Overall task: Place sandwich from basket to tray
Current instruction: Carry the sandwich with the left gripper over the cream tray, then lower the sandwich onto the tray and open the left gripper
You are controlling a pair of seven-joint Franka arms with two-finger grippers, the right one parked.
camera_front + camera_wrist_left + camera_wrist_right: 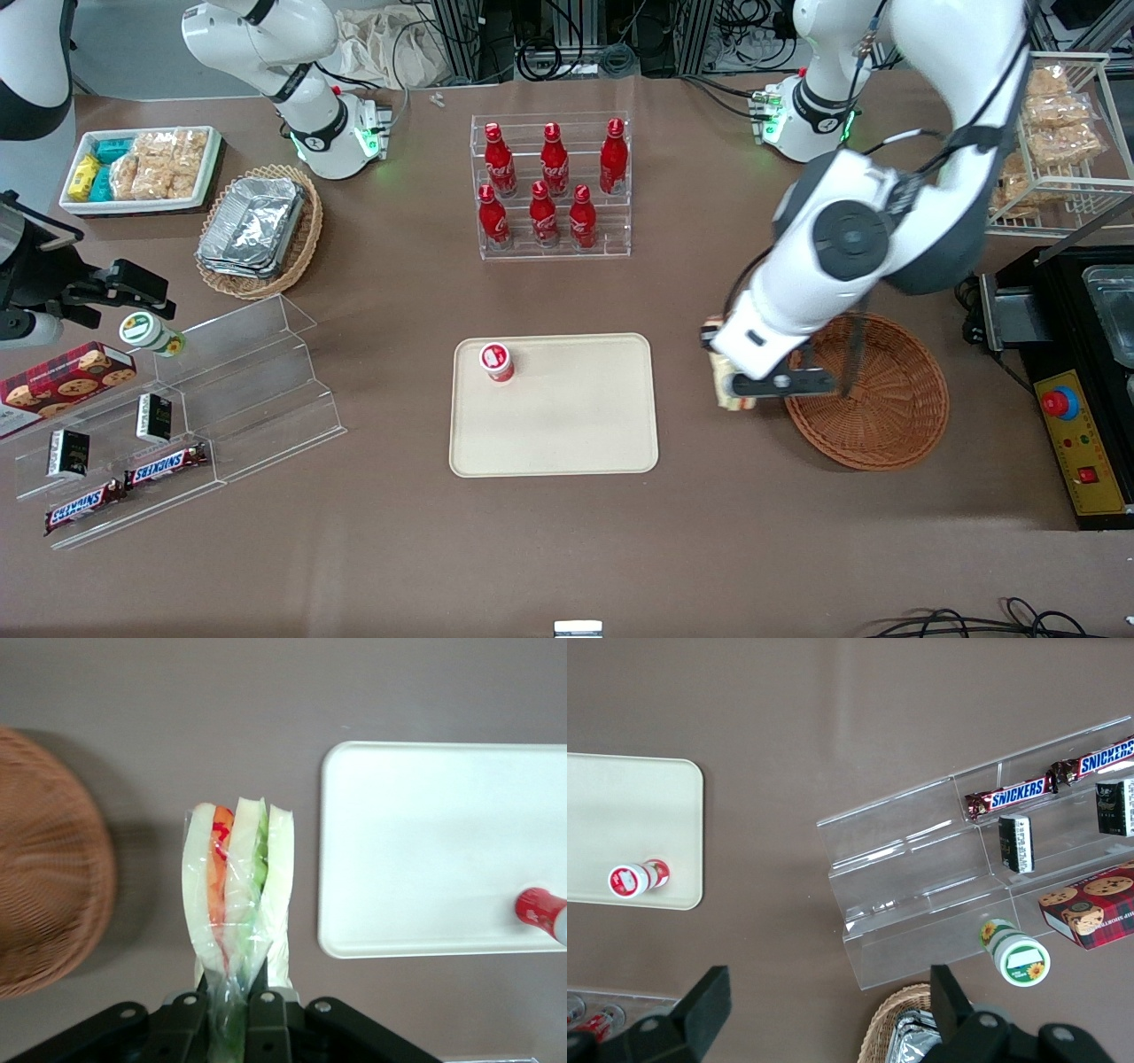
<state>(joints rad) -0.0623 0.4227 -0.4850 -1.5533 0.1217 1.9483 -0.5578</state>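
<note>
- Left wrist view is showing the tool point(237, 1005) clamping the narrow wrapped end of the sandwich point(237, 890), with the wedge's long axis running straight out from the fingers.
- The sandwich is hanging over the bare brown surface point(177, 718), between the basket point(49, 895) and the tray point(425, 850), touching neither.
- Front view is placing the tool point(742, 388) just beside the basket point(895, 416) rim, on the side facing the tray point(567, 425).
- The tray is lying sideways from the tool, toward the parked arm's end, near but not yet under the load.
- A red-capped bottle point(497, 361) is standing on the tray at the corner farthest from the tool; the nearer portion appears free, so judgement favours releasing there.
</note>
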